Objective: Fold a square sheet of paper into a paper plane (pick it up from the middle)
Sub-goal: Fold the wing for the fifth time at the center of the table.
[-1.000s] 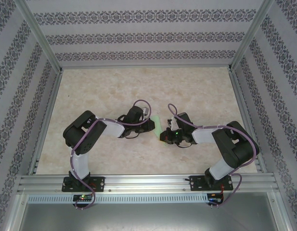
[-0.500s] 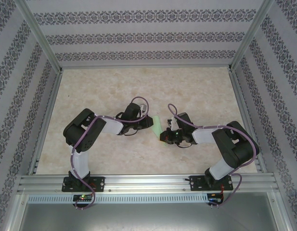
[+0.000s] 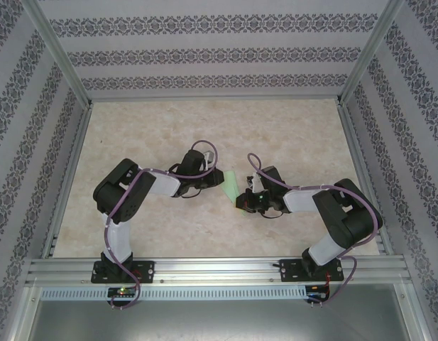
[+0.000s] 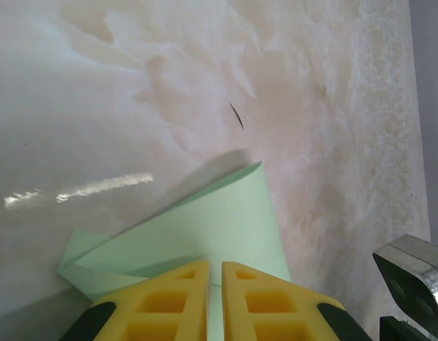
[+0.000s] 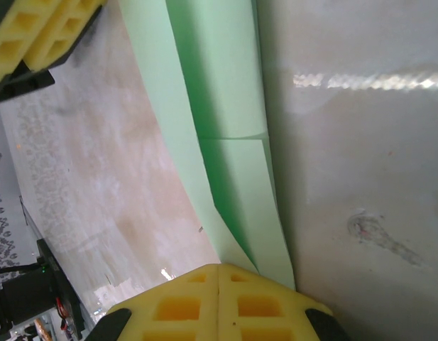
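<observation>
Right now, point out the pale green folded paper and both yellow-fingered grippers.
pale green folded paper (image 4: 204, 220): left wrist view, its broad face.
left gripper (image 4: 215, 268): left wrist view, between fingertips.
right gripper (image 5: 219, 270): right wrist view, between fingertips.

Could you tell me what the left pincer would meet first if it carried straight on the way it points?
The left pincer would meet the green paper; beyond that, probably the tabletop, though depth is unclear.

Bright even light, soft shadows, glare streaks on the table (image 4: 80, 188), wrist close-ups slightly soft
</observation>
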You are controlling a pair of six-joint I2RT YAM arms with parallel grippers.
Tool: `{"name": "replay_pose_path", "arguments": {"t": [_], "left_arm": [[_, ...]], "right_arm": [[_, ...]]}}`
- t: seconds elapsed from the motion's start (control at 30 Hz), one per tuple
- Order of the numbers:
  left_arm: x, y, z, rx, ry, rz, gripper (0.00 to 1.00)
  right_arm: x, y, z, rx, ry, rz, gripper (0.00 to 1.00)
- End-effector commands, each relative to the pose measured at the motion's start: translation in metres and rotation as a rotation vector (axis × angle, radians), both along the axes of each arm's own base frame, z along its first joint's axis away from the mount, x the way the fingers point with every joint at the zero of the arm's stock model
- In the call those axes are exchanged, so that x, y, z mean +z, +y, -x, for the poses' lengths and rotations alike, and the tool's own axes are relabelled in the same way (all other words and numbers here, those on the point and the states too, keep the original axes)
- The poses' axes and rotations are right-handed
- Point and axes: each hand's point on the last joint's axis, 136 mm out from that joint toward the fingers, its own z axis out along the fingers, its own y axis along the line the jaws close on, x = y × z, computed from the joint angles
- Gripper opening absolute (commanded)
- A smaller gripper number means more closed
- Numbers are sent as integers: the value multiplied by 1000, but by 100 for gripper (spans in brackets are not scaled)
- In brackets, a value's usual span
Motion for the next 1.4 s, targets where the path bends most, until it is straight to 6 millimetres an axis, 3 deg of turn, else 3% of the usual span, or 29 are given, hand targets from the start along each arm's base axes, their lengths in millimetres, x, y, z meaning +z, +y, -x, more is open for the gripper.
{"name": "replay_pose_path", "arguments": {"t": [0.0,0.53,0.8,0.93,1.1,1.2,1.37], "left_arm": [[-22,22,-16,57,-3,-87,15],[-21,50,-34,95,2,-146,17],[3,49,-33,91,-18,-108,21],[26,62,-26,156,-42,-107,24],[49,76,-8,214,-44,-110,33],[58,72,8,186,-39,-128,35],[61,60,32,172,-11,-132,42]], "right_arm": [[-40,-33,31,-30,139,160,0],[-37,-31,29,-31,130,150,0],[-26,-23,22,-19,106,112,0],[-3,-11,10,1,55,52,3],[58,7,-12,30,-85,-40,10],[85,1,-22,21,-175,-19,16],[73,-39,-35,-81,-197,155,22]]}}
